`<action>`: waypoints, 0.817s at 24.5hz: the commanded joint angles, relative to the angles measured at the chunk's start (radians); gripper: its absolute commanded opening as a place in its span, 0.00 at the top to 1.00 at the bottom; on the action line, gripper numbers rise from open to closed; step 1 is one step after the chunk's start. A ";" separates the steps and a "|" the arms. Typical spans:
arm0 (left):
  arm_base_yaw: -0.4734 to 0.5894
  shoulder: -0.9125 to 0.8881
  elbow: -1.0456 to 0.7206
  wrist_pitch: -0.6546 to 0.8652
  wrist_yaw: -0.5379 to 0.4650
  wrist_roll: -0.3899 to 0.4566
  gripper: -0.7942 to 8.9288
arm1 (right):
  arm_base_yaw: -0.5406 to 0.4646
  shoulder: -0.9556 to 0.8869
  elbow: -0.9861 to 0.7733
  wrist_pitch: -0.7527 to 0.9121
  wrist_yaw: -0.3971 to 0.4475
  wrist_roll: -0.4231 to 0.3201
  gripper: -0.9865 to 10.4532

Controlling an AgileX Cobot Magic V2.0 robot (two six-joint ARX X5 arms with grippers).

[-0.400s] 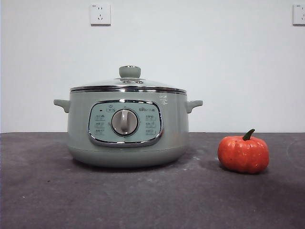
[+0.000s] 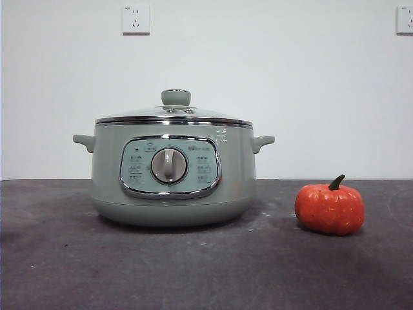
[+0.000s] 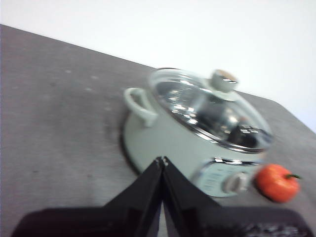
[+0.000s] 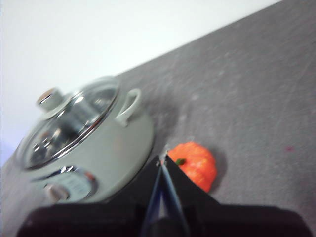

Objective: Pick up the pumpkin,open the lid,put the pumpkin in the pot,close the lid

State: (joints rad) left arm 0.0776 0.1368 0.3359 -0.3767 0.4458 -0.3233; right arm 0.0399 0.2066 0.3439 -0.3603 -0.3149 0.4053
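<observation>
The sage-green pot (image 2: 173,171) stands on the dark table, left of centre, with the glass lid (image 2: 174,115) closed on it. The orange pumpkin (image 2: 330,206) sits on the table to the pot's right, apart from it. Neither arm shows in the front view. In the left wrist view my left gripper (image 3: 162,162) is shut and empty, above the table in front of the pot (image 3: 168,140), with the lid (image 3: 210,106) and pumpkin (image 3: 277,181) beyond. In the right wrist view my right gripper (image 4: 162,160) is shut and empty, its tip just before the pumpkin (image 4: 194,164), beside the pot (image 4: 101,153).
A white wall rises behind the table, with one power socket (image 2: 135,19) above the pot and another (image 2: 404,19) at the top right corner. Bare grey tabletop (image 2: 51,258) lies in front of and beside the pot.
</observation>
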 commanded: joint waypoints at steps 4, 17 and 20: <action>0.002 0.123 0.154 -0.139 0.108 0.143 0.93 | 0.010 0.143 0.213 -0.161 -0.095 -0.155 0.92; 0.000 0.347 0.483 -0.418 0.321 0.344 0.93 | 0.050 0.443 0.675 -0.648 -0.133 -0.462 0.92; -0.001 0.378 0.543 -0.510 0.322 0.402 0.93 | 0.056 0.481 0.727 -0.741 -0.136 -0.499 0.92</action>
State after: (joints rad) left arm 0.0776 0.5179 0.8799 -0.8864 0.7628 0.0277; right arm 0.0937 0.6884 1.0687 -1.0958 -0.4461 -0.0544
